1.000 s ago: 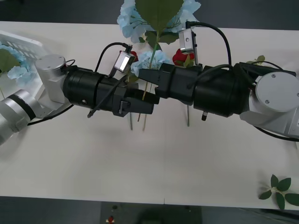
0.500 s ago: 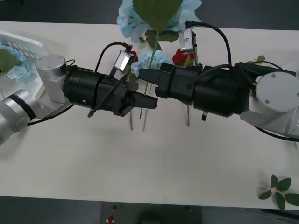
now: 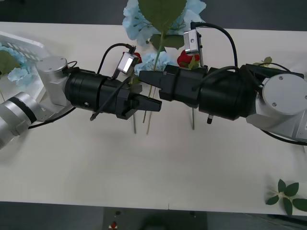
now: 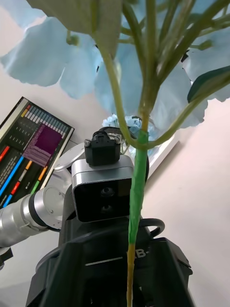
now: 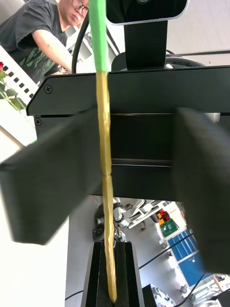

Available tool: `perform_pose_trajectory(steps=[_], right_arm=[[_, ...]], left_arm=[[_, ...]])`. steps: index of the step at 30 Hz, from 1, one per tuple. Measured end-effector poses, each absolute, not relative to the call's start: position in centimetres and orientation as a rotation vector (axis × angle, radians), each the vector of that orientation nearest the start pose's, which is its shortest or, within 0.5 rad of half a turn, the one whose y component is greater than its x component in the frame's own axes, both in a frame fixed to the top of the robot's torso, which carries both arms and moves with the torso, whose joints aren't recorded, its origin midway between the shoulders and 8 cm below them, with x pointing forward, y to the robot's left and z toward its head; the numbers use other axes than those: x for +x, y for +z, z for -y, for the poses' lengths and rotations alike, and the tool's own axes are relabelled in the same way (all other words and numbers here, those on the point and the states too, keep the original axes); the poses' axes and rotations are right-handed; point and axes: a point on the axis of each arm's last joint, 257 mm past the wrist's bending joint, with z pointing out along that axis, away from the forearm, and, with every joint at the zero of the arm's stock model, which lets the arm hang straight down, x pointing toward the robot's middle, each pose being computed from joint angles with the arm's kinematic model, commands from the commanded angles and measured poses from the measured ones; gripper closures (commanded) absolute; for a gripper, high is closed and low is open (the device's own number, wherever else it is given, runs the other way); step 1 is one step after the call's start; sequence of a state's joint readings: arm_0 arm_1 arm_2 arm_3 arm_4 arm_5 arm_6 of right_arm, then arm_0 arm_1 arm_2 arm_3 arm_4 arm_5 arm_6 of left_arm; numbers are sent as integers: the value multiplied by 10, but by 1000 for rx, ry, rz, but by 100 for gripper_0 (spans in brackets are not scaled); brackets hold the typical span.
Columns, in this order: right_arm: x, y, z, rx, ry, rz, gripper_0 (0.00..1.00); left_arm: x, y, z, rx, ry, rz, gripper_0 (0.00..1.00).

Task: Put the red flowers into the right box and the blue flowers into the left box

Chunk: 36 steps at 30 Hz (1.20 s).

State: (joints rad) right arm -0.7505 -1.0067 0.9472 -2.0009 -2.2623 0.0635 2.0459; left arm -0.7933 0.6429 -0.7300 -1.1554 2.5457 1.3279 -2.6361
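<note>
1. Count, front view. I count two red flowers: one bloom (image 3: 187, 58) at 12 o'clock from the counter (image 3: 153, 172) centre, just beside the right arm's wrist camera, and a second red bloom (image 3: 137, 57) partly hidden behind the left arm's wrist camera. I count three groups of pale-blue petals: the held blue flower (image 3: 135, 21) at the 12 o'clock edge, a smaller blue cluster (image 3: 162, 59) lying between the two red blooms, and blue petals (image 3: 14, 74) inside the left box (image 3: 26, 44) at 10 o'clock. Whether the box holds one flower or more, I cannot tell. Two green leaf sprigs lie apart from these: one (image 3: 288, 194) at 4 o'clock, one (image 3: 264, 61) at 2 o'clock.

2. Appearance of the held blue flower. It has a fluffy pale-blue head, with one broad green leaf (image 3: 163, 12) over it. Its thin stem (image 5: 103, 120) is bright green above and tan below.

3. Left hand (image 3: 152, 104). It sits near the counter centre, pointing toward 3 o'clock. Its fingers are pinched narrow on the tan lower stem, as seen in the left wrist view.

4. Right hand (image 3: 146, 76). It sits just beside the left hand on its 12 o'clock side, pointing toward 9 o'clock. In the left wrist view its fingers (image 5: 48, 182) stand wide, one on each side of the stem, apart from it.

5. In the right wrist view the stem rises to the blue head (image 4: 52, 62).
</note>
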Motion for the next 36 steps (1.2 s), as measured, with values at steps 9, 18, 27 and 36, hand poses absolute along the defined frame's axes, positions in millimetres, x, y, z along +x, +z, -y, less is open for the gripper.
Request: perform_pose_trajectory(steps=[9,18,27,36], right_arm=[[426,-53,-31,-470,1306,-1746,0],[436,-64,-18,-381,1291,-1753,0],[437,-19,31,-364,1379,-1831,0],[427,-5,141,-478,1219,-2052,0]], left_arm=[[382,-106,10,1137,-1760,-1585,100],[386,-106,-2,1134,-1740,-1602,100],[393,-98,-30,1110,-1720,-1620,100],[401,-84,-62,1064,-1710,-1630,100]])
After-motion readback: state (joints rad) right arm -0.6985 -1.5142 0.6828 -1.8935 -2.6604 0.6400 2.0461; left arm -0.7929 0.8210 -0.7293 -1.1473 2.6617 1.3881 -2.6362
